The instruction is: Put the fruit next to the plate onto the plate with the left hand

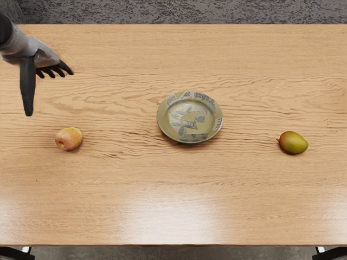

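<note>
Head view: left robot hand [37, 62], fingers spread and empty, at the surface's [162, 206] left edge, apart from the apple [69, 138].

left arm [15, 42]: grey forearm entering at the upper left corner of the head view and slanting down toward the right. left hand [38, 60]: at the arm's end, relaxed and holding nothing. four dark fingers [54, 71] fan out toward the right, spread and slightly bent; the thumb [27, 89], long and dark, hangs straight down, well apart from them.
</note>
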`<control>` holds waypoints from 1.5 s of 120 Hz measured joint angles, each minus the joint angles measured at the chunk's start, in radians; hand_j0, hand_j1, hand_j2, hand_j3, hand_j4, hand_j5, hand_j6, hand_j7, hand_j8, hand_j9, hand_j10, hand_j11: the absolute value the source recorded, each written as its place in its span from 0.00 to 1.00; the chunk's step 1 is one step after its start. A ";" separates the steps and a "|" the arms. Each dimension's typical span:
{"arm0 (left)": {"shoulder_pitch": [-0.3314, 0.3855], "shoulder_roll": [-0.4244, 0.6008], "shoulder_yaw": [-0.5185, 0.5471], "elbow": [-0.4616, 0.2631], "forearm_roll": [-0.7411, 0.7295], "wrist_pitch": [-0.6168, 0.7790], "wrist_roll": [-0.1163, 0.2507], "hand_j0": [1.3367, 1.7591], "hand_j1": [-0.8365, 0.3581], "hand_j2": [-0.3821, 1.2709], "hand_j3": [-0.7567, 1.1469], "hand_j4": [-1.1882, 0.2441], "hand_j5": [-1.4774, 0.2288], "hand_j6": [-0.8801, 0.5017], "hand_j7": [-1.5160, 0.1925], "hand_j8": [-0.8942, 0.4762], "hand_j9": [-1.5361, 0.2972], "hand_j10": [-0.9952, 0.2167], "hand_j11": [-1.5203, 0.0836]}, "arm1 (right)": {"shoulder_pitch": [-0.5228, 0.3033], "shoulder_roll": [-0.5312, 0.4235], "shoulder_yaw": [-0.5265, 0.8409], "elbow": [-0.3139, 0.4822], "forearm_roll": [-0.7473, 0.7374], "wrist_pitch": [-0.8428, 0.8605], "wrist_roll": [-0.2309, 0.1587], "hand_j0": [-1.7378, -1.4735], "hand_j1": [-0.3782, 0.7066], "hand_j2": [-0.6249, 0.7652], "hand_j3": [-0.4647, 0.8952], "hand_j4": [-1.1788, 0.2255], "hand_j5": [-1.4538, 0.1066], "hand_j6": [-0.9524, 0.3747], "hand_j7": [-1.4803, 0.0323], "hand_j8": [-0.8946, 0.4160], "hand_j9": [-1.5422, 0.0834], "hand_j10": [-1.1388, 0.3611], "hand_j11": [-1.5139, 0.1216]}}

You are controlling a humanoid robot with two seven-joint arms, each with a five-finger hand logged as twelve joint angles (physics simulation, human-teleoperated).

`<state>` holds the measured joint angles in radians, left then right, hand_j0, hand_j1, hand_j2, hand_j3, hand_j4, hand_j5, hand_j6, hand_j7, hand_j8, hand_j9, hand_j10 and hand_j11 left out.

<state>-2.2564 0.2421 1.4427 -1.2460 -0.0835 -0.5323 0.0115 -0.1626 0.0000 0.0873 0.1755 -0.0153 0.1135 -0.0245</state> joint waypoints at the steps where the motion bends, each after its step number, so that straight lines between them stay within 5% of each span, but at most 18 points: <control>1: 0.000 -0.014 0.011 -0.010 -0.013 0.013 0.004 0.76 0.99 0.23 0.40 0.83 0.86 0.63 0.88 0.65 0.83 0.82 0.94 | 0.000 0.000 0.000 0.000 0.000 0.000 0.000 0.30 0.04 0.45 0.34 0.83 0.92 0.71 0.97 0.67 0.94 0.75 0.91; 10: 0.013 -0.141 0.075 -0.093 -0.158 0.202 0.056 0.76 0.99 0.23 0.40 0.83 0.86 0.63 0.88 0.65 0.83 0.82 0.94 | 0.000 0.000 0.000 0.000 0.000 0.000 0.000 0.30 0.04 0.45 0.34 0.83 0.92 0.71 0.97 0.67 0.94 0.75 0.91; 19: 0.114 -0.232 0.089 -0.135 -0.297 0.425 0.086 0.76 0.99 0.23 0.40 0.83 0.86 0.63 0.88 0.65 0.84 0.82 0.94 | 0.000 0.000 0.000 0.000 0.000 0.000 0.000 0.30 0.04 0.45 0.34 0.83 0.92 0.71 0.97 0.67 0.94 0.75 0.91; 38: 0.220 -0.242 0.075 -0.163 -0.405 0.684 0.104 0.76 0.99 0.23 0.40 0.83 0.86 0.64 0.89 0.65 0.84 0.82 0.95 | 0.000 0.000 0.000 0.000 0.000 0.000 0.000 0.30 0.04 0.45 0.34 0.83 0.92 0.71 0.97 0.67 0.94 0.75 0.91; 95: 0.288 -0.242 -0.022 -0.186 -0.483 0.758 0.109 0.76 0.95 0.24 0.40 0.80 0.83 0.61 0.86 0.62 0.81 0.79 0.91 | 0.000 0.000 0.000 0.000 0.000 0.000 0.000 0.30 0.04 0.45 0.34 0.83 0.92 0.71 0.97 0.67 0.94 0.75 0.91; 108: 0.330 -0.242 -0.025 -0.203 -0.511 0.867 0.111 0.76 0.94 0.24 0.40 0.79 0.83 0.60 0.85 0.61 0.80 0.78 0.91 | 0.000 0.000 0.000 0.000 0.000 0.000 0.000 0.30 0.04 0.45 0.34 0.83 0.92 0.71 0.97 0.67 0.94 0.75 0.91; 141: 0.296 -0.242 -0.084 -0.299 -0.525 0.942 0.109 0.76 0.93 0.24 0.40 0.79 0.82 0.59 0.84 0.61 0.80 0.77 0.90 | 0.000 0.000 0.000 0.000 0.000 0.000 0.000 0.30 0.04 0.45 0.34 0.83 0.92 0.71 0.97 0.67 0.94 0.75 0.91; 180: 0.333 -0.242 -0.093 -0.314 -0.570 1.085 0.106 0.76 0.91 0.24 0.40 0.77 0.80 0.58 0.82 0.59 0.78 0.75 0.88 | 0.000 0.000 0.000 0.000 0.000 0.000 0.000 0.30 0.04 0.45 0.34 0.83 0.92 0.71 0.97 0.67 0.94 0.75 0.91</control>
<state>-1.9231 0.0000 1.3496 -1.5596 -0.6533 0.5529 0.1178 -0.1626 0.0000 0.0874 0.1751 -0.0153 0.1135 -0.0245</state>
